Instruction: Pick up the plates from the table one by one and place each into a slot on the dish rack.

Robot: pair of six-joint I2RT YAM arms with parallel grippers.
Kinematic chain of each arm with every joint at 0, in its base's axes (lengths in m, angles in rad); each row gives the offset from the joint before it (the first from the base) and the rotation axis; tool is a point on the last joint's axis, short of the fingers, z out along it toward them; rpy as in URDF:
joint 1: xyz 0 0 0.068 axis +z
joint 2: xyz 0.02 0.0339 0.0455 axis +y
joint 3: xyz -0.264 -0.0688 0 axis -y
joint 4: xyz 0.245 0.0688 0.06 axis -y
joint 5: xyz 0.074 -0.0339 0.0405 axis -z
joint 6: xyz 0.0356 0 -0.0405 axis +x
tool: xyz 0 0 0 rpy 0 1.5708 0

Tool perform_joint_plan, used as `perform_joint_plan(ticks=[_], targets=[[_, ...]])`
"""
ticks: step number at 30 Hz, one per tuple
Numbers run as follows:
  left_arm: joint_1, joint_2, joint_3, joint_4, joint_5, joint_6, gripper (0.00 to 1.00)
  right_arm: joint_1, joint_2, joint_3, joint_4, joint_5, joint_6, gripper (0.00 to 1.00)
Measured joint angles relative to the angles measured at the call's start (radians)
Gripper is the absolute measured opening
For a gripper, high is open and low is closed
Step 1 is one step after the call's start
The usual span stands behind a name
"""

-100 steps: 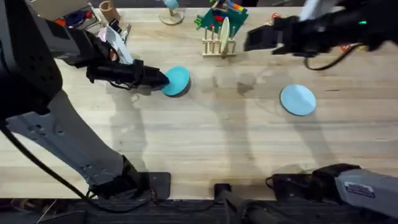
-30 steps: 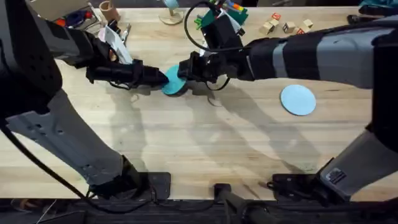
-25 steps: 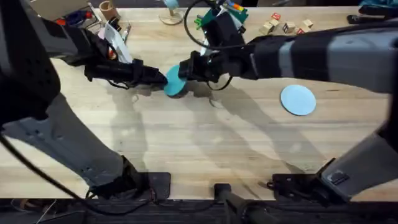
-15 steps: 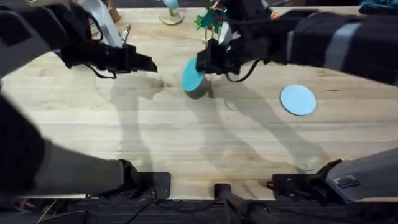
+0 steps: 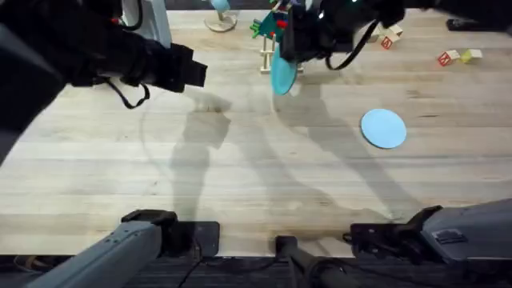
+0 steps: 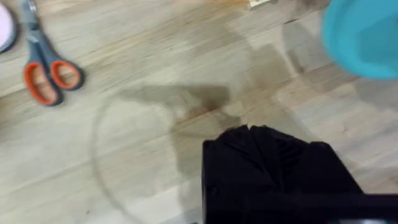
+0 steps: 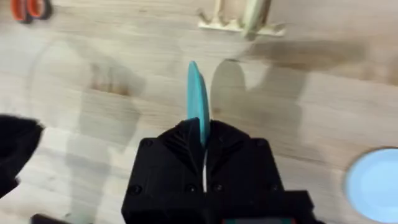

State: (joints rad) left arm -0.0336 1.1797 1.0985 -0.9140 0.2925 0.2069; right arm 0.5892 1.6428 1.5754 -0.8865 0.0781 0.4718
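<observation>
My right gripper (image 5: 286, 58) is shut on the bright cyan plate (image 5: 282, 74) and holds it on edge above the table (image 5: 264, 176), just in front of the dish rack (image 5: 266, 60). In the right wrist view the cyan plate (image 7: 198, 99) stands edge-on between the fingers of the right gripper (image 7: 204, 134), and the dish rack (image 7: 239, 23) with a cream plate (image 7: 255, 11) in it lies beyond. The paler blue plate (image 5: 383, 128) lies flat at the right. My left gripper (image 5: 198, 74) hovers shut and empty at the left, its fingers (image 6: 239, 138) pressed together.
Orange-handled scissors (image 6: 46, 74) and a pink dish (image 6: 3, 25) lie on the wood near the left arm. A green bin of colourful toys stands behind the rack. Small wooden cubes (image 5: 448, 57) are scattered at the far right.
The left gripper let go of the cyan plate and drew back left. The right gripper took the plate, lifted it and carried it right and back to the rack.
</observation>
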Motion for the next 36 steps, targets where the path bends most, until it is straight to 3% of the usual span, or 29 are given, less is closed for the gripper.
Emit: perform_joint_plan(ticks=[4, 8, 9, 10, 12, 13, 14, 28, 36], targets=[[-0.068, -0.077, 0.0, -0.026, -0.095, -0.051, 0.038, -0.001, 0.0, 0.073, -0.076, 0.075, -0.042, 0.03], [-0.114, -0.128, 0.0, -0.037, -0.144, -0.074, 0.039, -0.001, 0.0, 0.119, -0.102, 0.136, -0.073, 0.03], [-0.121, -0.136, 0.0, -0.037, -0.154, -0.076, 0.095, -0.001, 0.0, 0.128, -0.105, 0.149, -0.079, 0.03], [-0.125, -0.142, 0.0, -0.039, -0.166, -0.085, 0.513, -0.001, 0.0, 0.151, -0.105, 0.173, -0.093, 0.03], [-0.125, -0.14, 0.0, -0.041, -0.174, -0.094, 0.835, -0.002, 0.0, 0.162, -0.106, 0.191, -0.101, 0.03], [-0.125, -0.14, 0.0, -0.041, -0.178, -0.105, 0.951, -0.002, 0.0, 0.166, -0.106, 0.202, -0.103, 0.03], [-0.125, -0.14, 0.0, -0.041, -0.179, -0.107, 0.983, -0.002, 0.0, 0.17, -0.107, 0.212, -0.106, 0.03], [-0.125, -0.14, 0.0, -0.041, -0.185, -0.125, 0.993, -0.013, 0.008, 0.285, -0.09, 0.278, -0.114, 0.03], [-0.125, -0.14, 0.0, -0.041, -0.185, -0.136, 0.993, -0.013, 0.112, 0.396, -0.086, 0.292, -0.13, 0.03]])
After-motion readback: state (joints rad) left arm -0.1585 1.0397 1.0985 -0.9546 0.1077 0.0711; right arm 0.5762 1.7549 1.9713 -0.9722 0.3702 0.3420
